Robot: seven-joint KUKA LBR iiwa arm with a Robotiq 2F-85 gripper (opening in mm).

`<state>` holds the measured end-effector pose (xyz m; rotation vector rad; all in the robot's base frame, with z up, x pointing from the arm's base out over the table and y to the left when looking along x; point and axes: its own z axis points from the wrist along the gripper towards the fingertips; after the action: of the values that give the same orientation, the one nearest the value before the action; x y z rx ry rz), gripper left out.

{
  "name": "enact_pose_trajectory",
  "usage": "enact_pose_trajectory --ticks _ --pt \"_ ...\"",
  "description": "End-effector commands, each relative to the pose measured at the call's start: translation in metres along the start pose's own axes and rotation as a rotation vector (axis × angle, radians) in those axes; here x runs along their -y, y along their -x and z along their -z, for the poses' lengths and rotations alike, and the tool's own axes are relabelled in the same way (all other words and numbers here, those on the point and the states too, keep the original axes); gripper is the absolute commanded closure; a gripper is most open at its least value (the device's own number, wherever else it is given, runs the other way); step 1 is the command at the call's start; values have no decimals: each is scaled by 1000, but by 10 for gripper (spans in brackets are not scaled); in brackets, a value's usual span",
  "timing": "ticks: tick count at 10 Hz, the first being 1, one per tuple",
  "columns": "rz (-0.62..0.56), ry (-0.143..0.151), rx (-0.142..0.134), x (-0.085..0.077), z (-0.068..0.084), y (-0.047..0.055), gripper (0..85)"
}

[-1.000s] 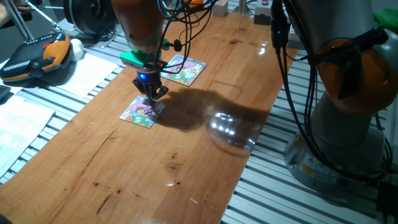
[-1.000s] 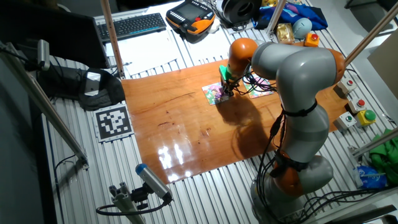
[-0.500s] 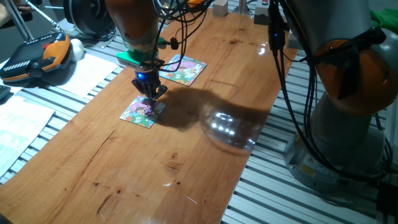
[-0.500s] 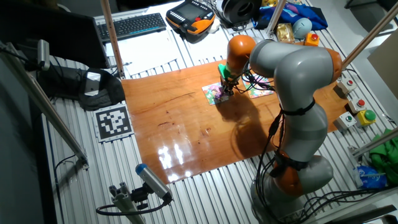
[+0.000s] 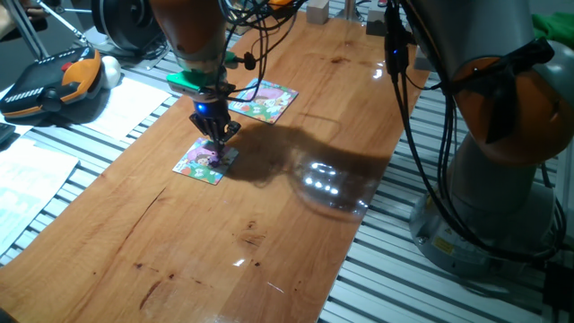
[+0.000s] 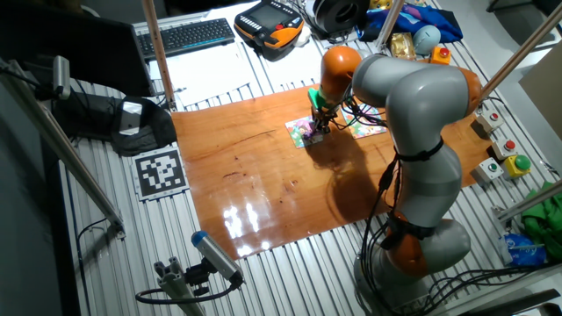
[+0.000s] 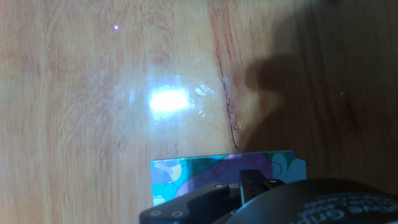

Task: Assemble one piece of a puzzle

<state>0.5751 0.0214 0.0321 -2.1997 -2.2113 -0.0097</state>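
The puzzle (image 5: pixel 201 164) is a small square with green edges and a pink figure, lying flat on the wooden table (image 5: pixel 269 224). My gripper (image 5: pixel 216 140) hangs straight down over its far right corner, fingers drawn together to a point, at or just above the card. In the other fixed view the gripper (image 6: pixel 320 132) stands at the right edge of the puzzle (image 6: pixel 302 133). The hand view shows only the puzzle's top strip (image 7: pixel 205 169), with the rest behind the hand's dark body. The piece is hidden from all views.
A slightly larger lilac-and-white square puzzle (image 5: pixel 265 100) lies just behind the gripper, toward the table's far end. An orange and black pendant (image 5: pixel 54 81) and paper sheets (image 5: pixel 27 179) sit left of the table. The robot's base (image 5: pixel 502 179) stands at the right.
The arm and gripper have stayed almost still over the puzzle's corner. The puzzles have not moved.
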Motion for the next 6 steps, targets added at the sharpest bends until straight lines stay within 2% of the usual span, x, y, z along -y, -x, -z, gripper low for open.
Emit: enact_pose_trajectory --ticks 1,6 --pt "3 -8 2 0 0 0 850" --pt "-8 26 -4 0 0 0 850"
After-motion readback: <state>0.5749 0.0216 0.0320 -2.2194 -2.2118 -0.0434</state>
